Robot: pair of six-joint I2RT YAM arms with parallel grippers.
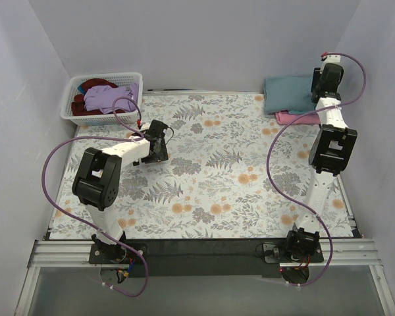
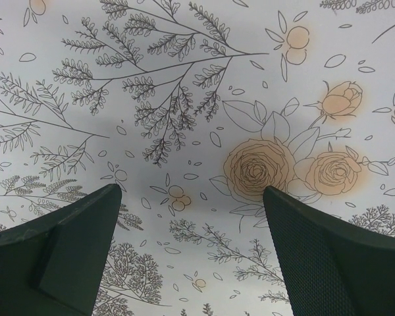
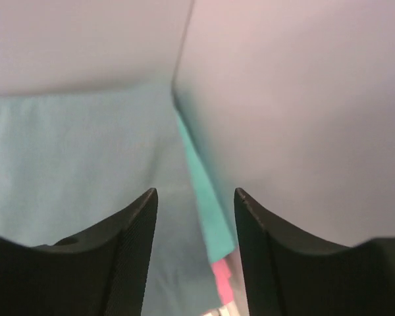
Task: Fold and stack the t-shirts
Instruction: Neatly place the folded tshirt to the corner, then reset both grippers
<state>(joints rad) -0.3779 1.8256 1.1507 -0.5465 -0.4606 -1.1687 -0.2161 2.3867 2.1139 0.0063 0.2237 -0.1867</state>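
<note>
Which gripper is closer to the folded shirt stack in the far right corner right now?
Right. The right gripper hangs just above the folded stack; the left gripper is far off to its left, over the floral cloth.

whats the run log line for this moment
left gripper: open, empty, over table | right gripper: open, over stack | basket: shirts inside

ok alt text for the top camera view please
Two robot arms over a floral table: the right arm reaches to a folded blue-grey shirt lying on a pink shirt at the far right corner. The left arm hovers near a white basket of crumpled shirts.
</note>
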